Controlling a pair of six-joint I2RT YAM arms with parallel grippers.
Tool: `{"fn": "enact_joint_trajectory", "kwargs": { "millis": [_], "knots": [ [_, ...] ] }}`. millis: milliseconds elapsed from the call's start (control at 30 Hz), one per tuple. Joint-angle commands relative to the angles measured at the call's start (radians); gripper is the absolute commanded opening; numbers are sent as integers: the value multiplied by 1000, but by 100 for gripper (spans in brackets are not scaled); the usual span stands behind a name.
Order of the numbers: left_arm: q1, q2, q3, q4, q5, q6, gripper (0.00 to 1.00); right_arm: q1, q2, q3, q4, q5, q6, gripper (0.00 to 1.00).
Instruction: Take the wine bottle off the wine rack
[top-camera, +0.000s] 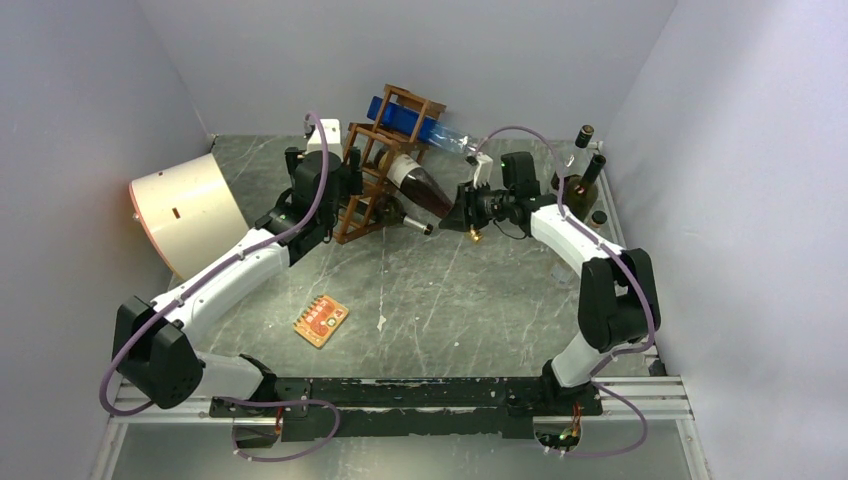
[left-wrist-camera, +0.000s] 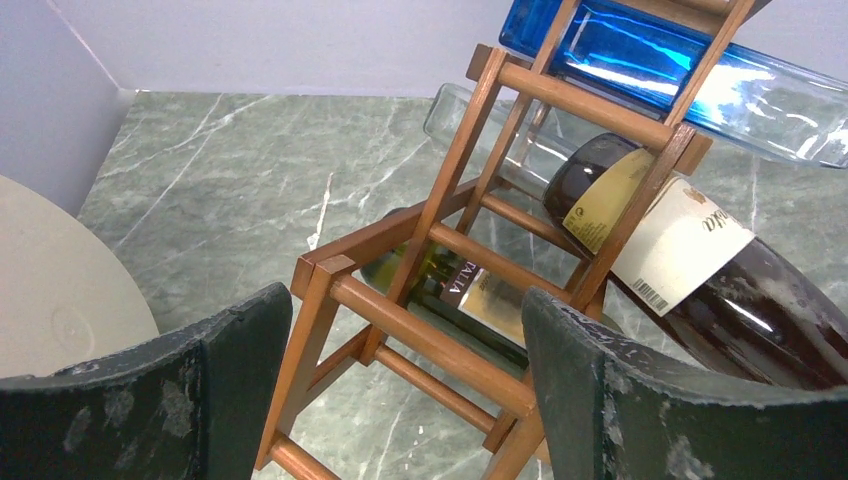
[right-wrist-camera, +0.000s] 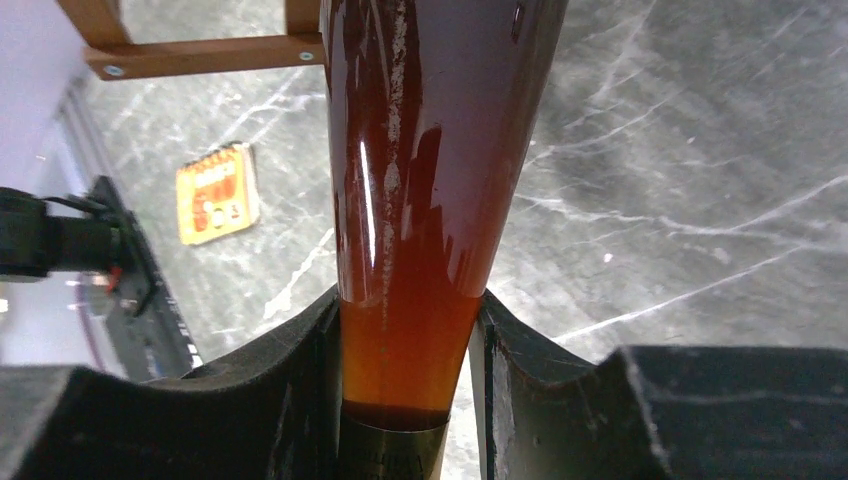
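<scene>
The reddish-brown wine rack (top-camera: 368, 192) stands at the back middle, with a brown wine bottle (top-camera: 420, 185) lying in its middle cell, neck pointing right. My right gripper (top-camera: 466, 213) is shut on that bottle's neck (right-wrist-camera: 405, 290), both pads pressed against the amber glass just above the foil. My left gripper (top-camera: 338, 197) is at the rack's left end, its open jaws short of the rack (left-wrist-camera: 440, 345) with nothing between them. There both fingers stand apart from the wood. The labelled bottle (left-wrist-camera: 700, 270) lies beyond.
A blue bottle (top-camera: 405, 118) lies in the rack's top cell and a green one (left-wrist-camera: 480, 295) in the bottom cell. A cream drum (top-camera: 190, 210) lies at the left wall. Two dark bottles (top-camera: 580, 170) stand at the back right. An orange card (top-camera: 320, 320) lies on the marble floor.
</scene>
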Motion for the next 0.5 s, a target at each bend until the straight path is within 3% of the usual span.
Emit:
{"fn": "enact_joint_trajectory", "kwargs": {
  "millis": [0, 467],
  "knots": [
    [6, -25, 19, 21, 6, -5, 88, -56, -121, 4, 302, -174, 142, 0],
    [6, -44, 15, 28, 14, 3, 88, -105, -253, -89, 377, -240, 342, 0]
  ]
}}
